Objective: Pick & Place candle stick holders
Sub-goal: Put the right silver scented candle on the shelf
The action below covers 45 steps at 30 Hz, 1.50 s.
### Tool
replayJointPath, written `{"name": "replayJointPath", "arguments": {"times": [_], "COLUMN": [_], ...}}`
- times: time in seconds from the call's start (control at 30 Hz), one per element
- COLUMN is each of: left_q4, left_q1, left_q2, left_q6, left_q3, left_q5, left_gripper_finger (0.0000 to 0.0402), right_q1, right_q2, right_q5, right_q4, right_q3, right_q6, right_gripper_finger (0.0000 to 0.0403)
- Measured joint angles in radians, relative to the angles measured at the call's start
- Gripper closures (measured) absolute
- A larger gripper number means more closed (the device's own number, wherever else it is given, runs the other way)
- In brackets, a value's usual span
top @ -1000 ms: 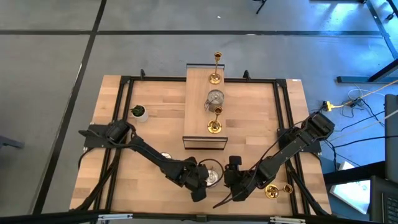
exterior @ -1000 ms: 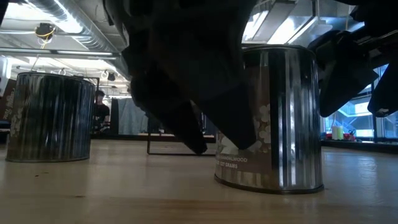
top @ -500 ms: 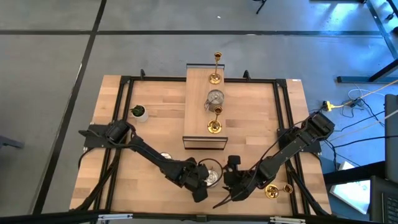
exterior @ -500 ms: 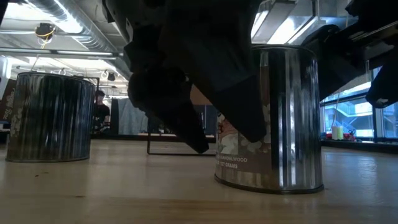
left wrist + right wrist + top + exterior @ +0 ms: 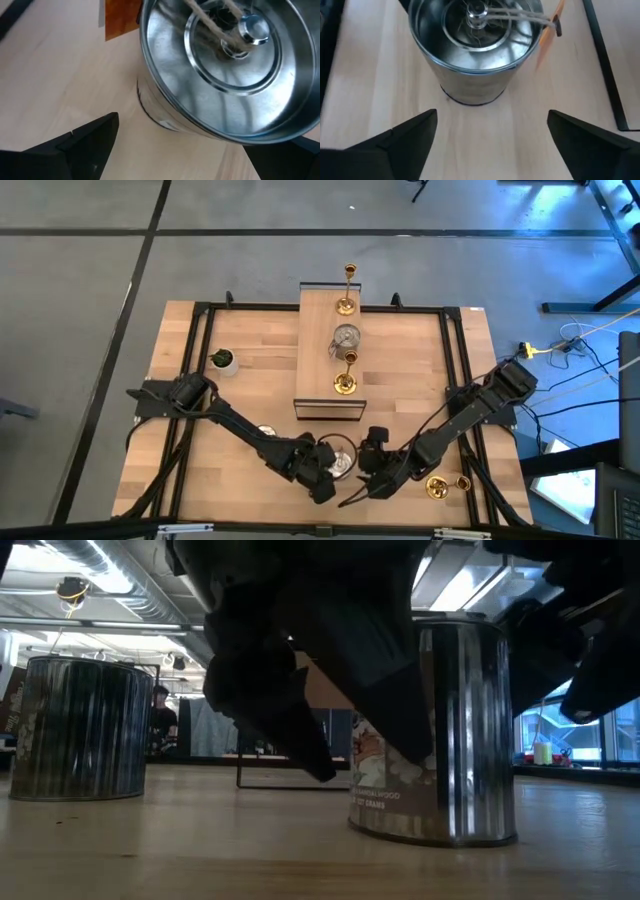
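Standing near the table's [image 5: 250,380] front edge, a squat silver holder [image 5: 341,456] sits between both tools, gripped by neither. It is a shiny ribbed tin with a knobbed lid and a tag on string. The left tool [image 5: 322,474] is open, its fingers flanking the tin. The right tool [image 5: 362,480] is open just beside it. The step looks like a grasp or a release; lifting would first call for closing on the tin. A gold candlestick [image 5: 446,485] lies nearby.
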Motion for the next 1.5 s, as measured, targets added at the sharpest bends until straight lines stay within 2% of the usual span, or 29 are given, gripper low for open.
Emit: {"name": "replayJointPath", "arguments": {"times": [0.1,0.27,0.43,0.53,0.67,0.87,0.93,1.0,1.13,1.5], "left_q4": [0.001,0.030,0.122,0.161,0.165,0.215,0.234,0.254,0.241,0.258], "left_q1": [0.000,0.000,0.000,0.004,0.027,0.049,0.046,0.036,0.008,-0.018], "left_q2": [0.000,0.000,-0.001,-0.002,-0.002,0.033,0.047,0.053,0.056,0.056], "left_q6": [0.015,0.174,0.325,0.403,0.406,0.349,0.340,0.330,0.295,0.249], "left_q3": [0.000,0.000,0.001,0.001,0.001,0.001,0.001,0.003,0.002,0.001], "left_q5": [-0.021,-0.127,-0.254,-0.291,-0.250,-0.075,-0.045,-0.055,-0.150,-0.126], "left_gripper_finger": [0.0002,0.0002,0.0002,0.0002,0.0002,0.0002,0.0002,0.0002,0.0002,0.0002], "right_q1": [-0.010,-0.021,-0.021,-0.021,-0.022,-0.022,-0.022,-0.022,-0.022,-0.022], "right_q2": [0.000,0.000,0.000,0.000,0.000,0.000,0.000,0.000,0.000,0.000], "right_q5": [-0.026,-0.037,-0.036,-0.036,-0.036,-0.036,-0.036,-0.036,-0.036,-0.036], "right_q4": [-0.004,0.001,0.016,0.035,0.066,0.098,0.095,0.091,0.083,0.086], "right_q3": [0.000,0.000,0.000,0.000,0.000,0.000,0.000,0.000,0.000,0.000], "right_q6": [-0.015,-0.044,-0.083,-0.107,-0.133,-0.133,-0.133,-0.133,-0.121,-0.114], "right_gripper_finger": [0.0055,0.0094,0.0108,0.0109,0.0109,0.0109,0.0110,0.0110,0.0110,0.0110]}}
